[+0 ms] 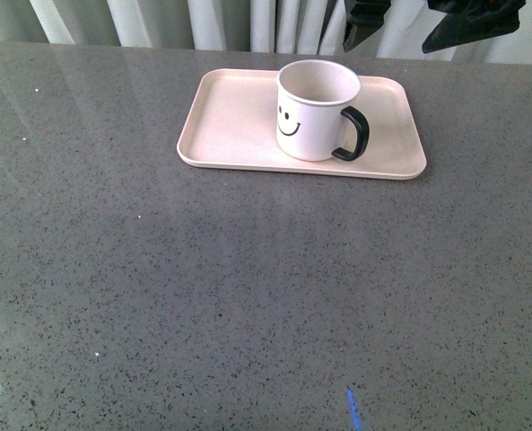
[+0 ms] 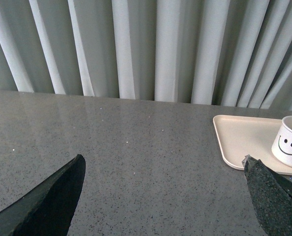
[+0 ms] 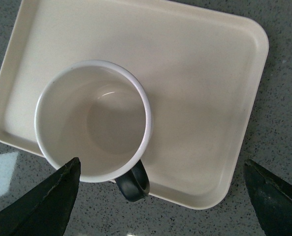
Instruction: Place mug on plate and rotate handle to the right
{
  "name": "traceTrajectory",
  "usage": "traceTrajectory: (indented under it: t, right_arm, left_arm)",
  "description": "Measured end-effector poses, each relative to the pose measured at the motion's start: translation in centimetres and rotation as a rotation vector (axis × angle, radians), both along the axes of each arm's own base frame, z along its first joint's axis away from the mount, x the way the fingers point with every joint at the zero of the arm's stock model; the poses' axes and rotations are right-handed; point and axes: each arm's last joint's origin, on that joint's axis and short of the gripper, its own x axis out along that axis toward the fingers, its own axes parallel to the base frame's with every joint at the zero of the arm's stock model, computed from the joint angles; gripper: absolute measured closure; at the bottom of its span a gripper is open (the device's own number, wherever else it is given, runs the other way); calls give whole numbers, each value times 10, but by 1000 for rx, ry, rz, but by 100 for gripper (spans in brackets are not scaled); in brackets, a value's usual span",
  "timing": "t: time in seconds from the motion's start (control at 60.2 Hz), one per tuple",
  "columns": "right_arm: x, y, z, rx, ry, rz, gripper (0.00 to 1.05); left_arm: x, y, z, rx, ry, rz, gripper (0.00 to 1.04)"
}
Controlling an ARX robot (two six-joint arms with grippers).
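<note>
1. Front view: the white cylindrical smiley-face mug [image 1: 318, 109] stands upright on the flat pale pink rectangular plate [image 1: 234, 121], upper centre of the frame. Its glossy black loop handle [image 1: 353, 135] points right. The right gripper [image 1: 388, 40] hangs at the top right, spread and empty.
2. Left wrist view: the left gripper [image 2: 163, 206] is spread wide and empty over the speckled grey table [image 2: 136, 147], one fingertip beside the plate's near corner.
3. Right wrist view: the camera looks down into the mug. The jaws are apart and grip nothing.

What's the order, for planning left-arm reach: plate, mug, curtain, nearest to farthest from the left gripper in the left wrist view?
From left gripper:
1. plate, its corner beside one fingertip.
2. mug, standing further in on the plate.
3. curtain, beyond the table's far edge.
</note>
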Motion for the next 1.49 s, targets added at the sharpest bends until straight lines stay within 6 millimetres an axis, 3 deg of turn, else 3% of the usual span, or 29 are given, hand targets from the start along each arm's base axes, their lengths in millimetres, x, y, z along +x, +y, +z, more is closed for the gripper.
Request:
traceTrajectory:
  t: [0.382,0.88,1.079,1.295,1.494]
  right_arm:
    - [19,11,-25,-10,74,-40,9]
    - [30,24,-42,-3,120,-65,9]
    - [26,24,-48,7,137,-81,10]
    - [24,26,-48,21,151,-96,19]
    - [24,27,-48,31,160,-113,40]
  left_arm:
    - [0,0,0,0,0,0,9]
    - [0,0,0,0,0,0,9]
    - [0,0,0,0,0,0,9]
    - [0,0,0,0,0,0,9]
    - [0,0,0,0,0,0,9]
